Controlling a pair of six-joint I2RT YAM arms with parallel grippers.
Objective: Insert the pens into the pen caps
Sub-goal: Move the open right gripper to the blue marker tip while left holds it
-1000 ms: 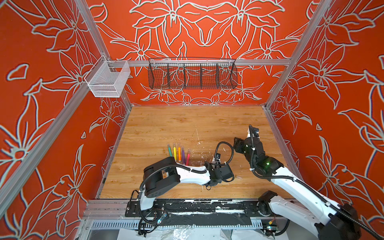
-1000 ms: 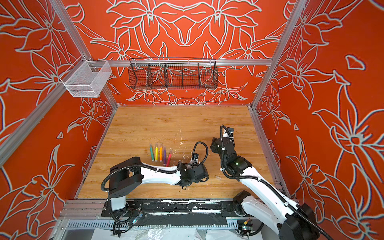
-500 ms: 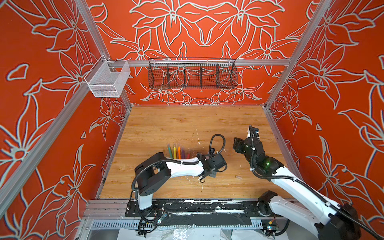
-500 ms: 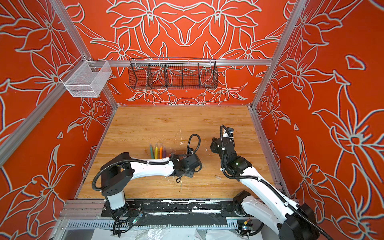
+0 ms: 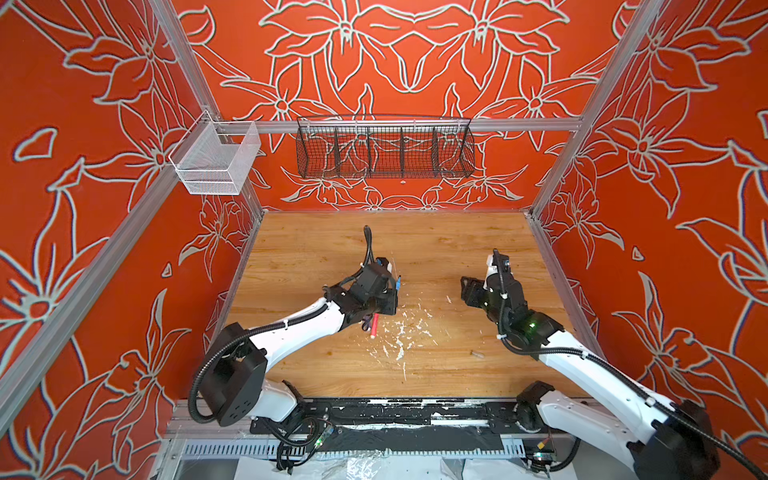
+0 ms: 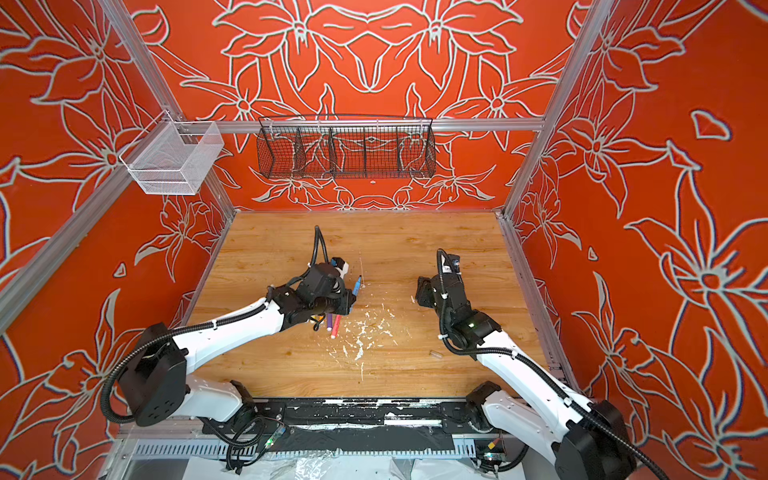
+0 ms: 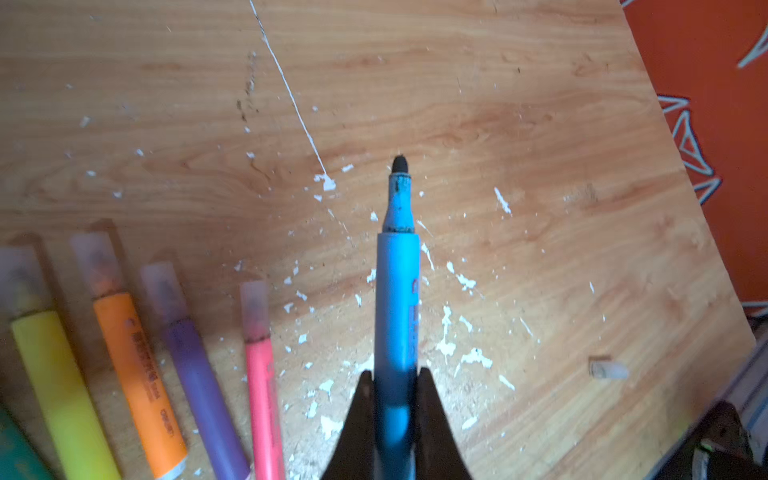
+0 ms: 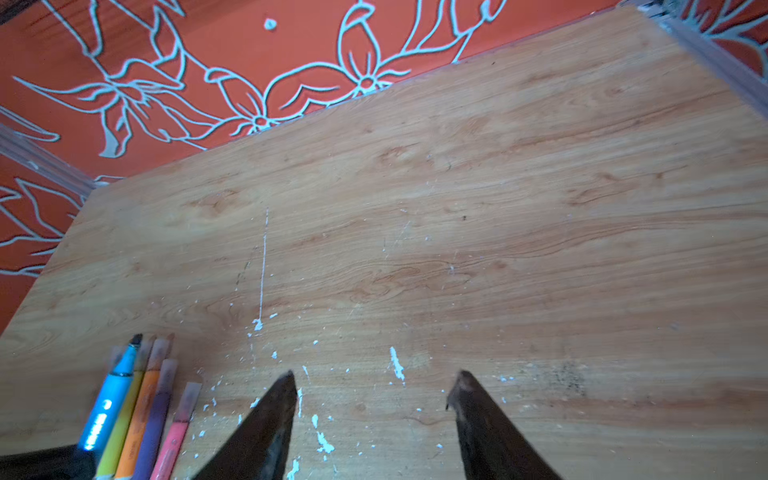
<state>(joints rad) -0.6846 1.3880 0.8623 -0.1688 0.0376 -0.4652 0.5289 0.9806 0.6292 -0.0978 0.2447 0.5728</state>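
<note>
My left gripper [image 7: 395,382] is shut on the barrel of the blue pen [image 7: 397,291], whose dark tip is bare and points away from the wrist. Both top views show that pen [image 5: 398,284] [image 6: 357,286] held just above the row of pens. Yellow [image 7: 58,382], orange [image 7: 137,374], purple [image 7: 199,386] and pink-red [image 7: 262,399] pens lie side by side, each wearing a clear cap. A green pen [image 7: 12,455] shows at the edge. One loose pen cap [image 7: 609,370] [image 5: 477,354] lies at the front right. My right gripper [image 8: 376,386] [image 5: 469,291] hovers open and empty over bare wood.
White paint flecks [image 5: 399,332] are scattered over the middle of the wooden table [image 5: 436,249]. A black wire basket [image 5: 384,147] and a white mesh basket [image 5: 216,160] hang on the orange walls, well above the table.
My left arm has carried the blue pen back and to the left, from the table's front middle to the row of pens. The right gripper's jaws have narrowed slightly; its arm has shifted a little to the left.
</note>
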